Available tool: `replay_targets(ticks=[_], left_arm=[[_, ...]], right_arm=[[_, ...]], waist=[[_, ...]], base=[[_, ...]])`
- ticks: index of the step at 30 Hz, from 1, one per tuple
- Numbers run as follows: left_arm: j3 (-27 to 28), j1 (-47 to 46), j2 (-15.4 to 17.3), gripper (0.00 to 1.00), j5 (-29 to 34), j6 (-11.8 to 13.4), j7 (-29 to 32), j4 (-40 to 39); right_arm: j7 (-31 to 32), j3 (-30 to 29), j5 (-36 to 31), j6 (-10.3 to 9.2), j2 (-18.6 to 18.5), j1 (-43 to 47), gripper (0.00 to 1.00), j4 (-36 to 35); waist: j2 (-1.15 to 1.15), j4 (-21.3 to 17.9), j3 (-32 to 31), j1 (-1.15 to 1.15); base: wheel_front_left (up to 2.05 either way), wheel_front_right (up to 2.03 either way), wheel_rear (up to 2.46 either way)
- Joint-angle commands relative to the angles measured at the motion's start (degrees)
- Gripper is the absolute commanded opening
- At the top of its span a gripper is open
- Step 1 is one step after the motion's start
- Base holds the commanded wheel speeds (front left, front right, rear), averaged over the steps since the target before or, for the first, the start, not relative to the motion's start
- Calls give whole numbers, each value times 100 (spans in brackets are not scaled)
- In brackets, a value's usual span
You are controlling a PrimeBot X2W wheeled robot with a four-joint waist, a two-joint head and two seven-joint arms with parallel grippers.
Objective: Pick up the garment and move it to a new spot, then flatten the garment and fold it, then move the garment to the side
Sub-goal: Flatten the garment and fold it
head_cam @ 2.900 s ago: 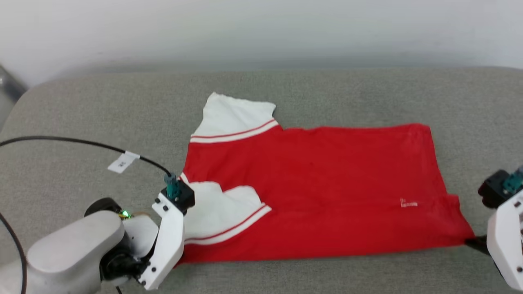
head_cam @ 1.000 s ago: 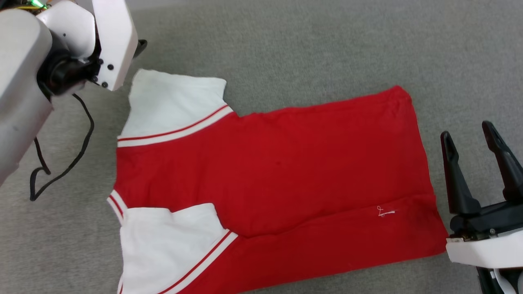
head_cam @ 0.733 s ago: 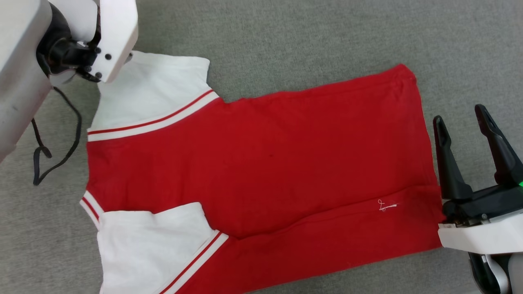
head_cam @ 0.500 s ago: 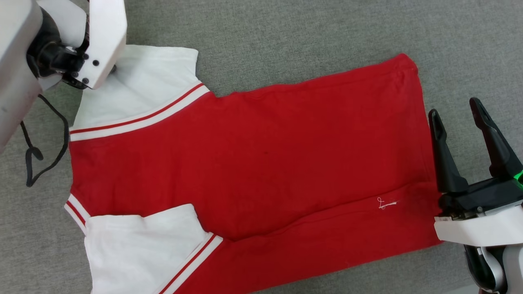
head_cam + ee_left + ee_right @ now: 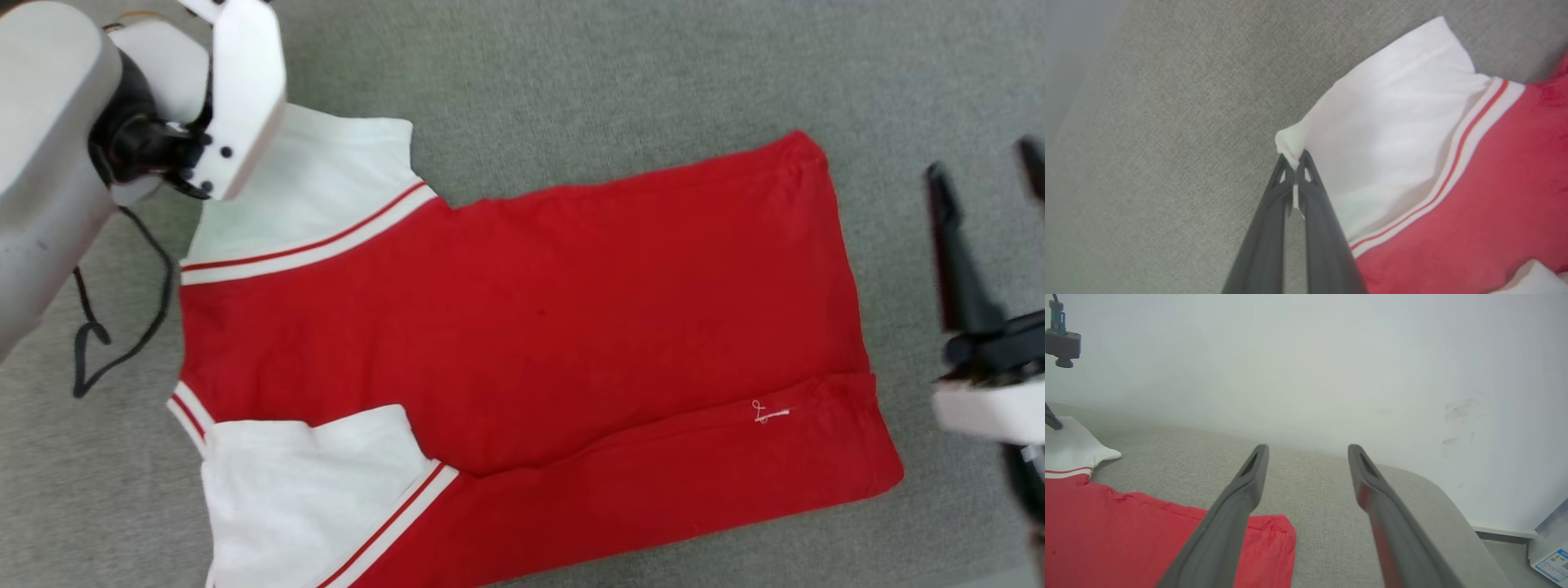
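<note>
1. The red jersey T-shirt with white short sleeves (image 5: 531,327) lies spread flat on the grey fabric-covered tabletop (image 5: 571,73), with the sleeves towards the robot's left and the hem towards its right.
2. The near white sleeve (image 5: 310,490) is folded in over the red body. The far white sleeve (image 5: 1384,134) lies out on the tabletop.
3. The left hand (image 5: 1293,160) has its fingers together, clamped on the far sleeve's corner, which bunches at the tips.
4. The right hand (image 5: 1308,451) has its fingers spread apart and empty, beside the hem end.
5. A black cable (image 5: 122,327) trails below the left arm.
</note>
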Motion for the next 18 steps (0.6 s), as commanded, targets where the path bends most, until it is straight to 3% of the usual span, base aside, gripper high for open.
replay_targets(ticks=[1,7,12,18], left_arm=[[2,70,-38,0,-26,-14,-72,-62],[-147,184,-70,0,-89,-22,-444,-640],[-321,281,7,0,-185,-19,-667,-1249],[-407,273,24,0,-202,-21,-929,-1601]], right_arm=[[90,-40,4,-6,-148,-175,100,-65],[1233,111,153,-6,-1094,-756,100,-172],[2984,466,879,-6,-1964,-1264,100,-69],[4899,1394,1902,-6,-2995,-2032,100,301]], waist=[[0,110,-223,-1],[0,370,-584,-1],[0,609,-690,-1],[0,887,-574,-1]], base=[[0,0,0],[0,0,0],[0,0,0],[0,0,0]])
